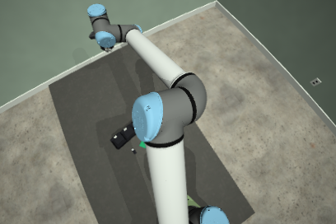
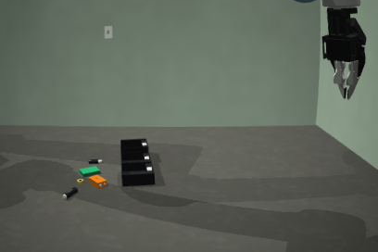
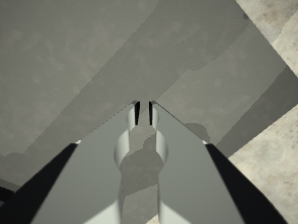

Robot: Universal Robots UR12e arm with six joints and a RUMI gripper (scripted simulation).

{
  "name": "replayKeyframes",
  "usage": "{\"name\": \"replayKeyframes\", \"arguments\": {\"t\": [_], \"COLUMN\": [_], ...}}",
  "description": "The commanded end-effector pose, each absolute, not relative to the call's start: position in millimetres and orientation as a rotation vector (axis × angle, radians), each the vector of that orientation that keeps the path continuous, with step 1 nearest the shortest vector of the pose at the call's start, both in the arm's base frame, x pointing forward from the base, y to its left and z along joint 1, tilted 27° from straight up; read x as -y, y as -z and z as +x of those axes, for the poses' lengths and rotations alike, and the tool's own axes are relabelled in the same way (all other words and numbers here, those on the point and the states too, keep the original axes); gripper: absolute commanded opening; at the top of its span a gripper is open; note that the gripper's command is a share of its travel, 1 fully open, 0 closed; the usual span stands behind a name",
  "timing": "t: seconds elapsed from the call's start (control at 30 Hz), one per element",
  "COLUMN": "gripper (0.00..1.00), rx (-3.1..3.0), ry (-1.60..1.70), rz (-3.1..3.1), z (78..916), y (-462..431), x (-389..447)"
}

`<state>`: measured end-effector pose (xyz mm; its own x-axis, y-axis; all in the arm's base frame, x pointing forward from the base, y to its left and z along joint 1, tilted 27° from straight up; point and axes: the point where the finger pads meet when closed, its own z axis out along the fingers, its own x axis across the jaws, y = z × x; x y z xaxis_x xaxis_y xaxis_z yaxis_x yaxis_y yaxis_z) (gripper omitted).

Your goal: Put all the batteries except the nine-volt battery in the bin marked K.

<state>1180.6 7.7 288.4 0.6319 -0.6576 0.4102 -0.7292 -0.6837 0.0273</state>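
A row of three black bins (image 2: 137,169) (image 1: 122,137) stands on the dark mat (image 2: 241,172) (image 1: 82,95); their white labels are too small to read. To their left lie a small black cylindrical battery (image 2: 95,160), a second black cylindrical battery (image 2: 70,194) nearer the front, and an orange nine-volt battery (image 2: 97,182). One small battery (image 1: 133,151) also shows in the top view. My gripper (image 2: 346,90) (image 3: 144,103) (image 1: 108,49) is shut with nothing between its fingers. It hangs high above the far end of the mat, far from the bins and batteries.
A flat green block (image 2: 89,170) (image 1: 142,145) and a small yellow ring (image 2: 80,181) lie among the batteries. The arm's elbow (image 1: 165,116) hides part of the area beside the bins in the top view. The mat's edge and bare floor (image 3: 270,150) lie below the gripper.
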Motion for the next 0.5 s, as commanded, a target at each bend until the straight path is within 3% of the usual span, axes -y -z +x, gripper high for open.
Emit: {"name": "replayKeyframes", "arguments": {"t": [0.0, 0.47], "gripper": [0.04, 0.04], "rx": [1.161, 1.294], "ry": [-0.561, -0.556], "rz": [2.655, 2.591], "z": [1165, 1098], "y": [-291, -287], "x": [-12, -23]}}
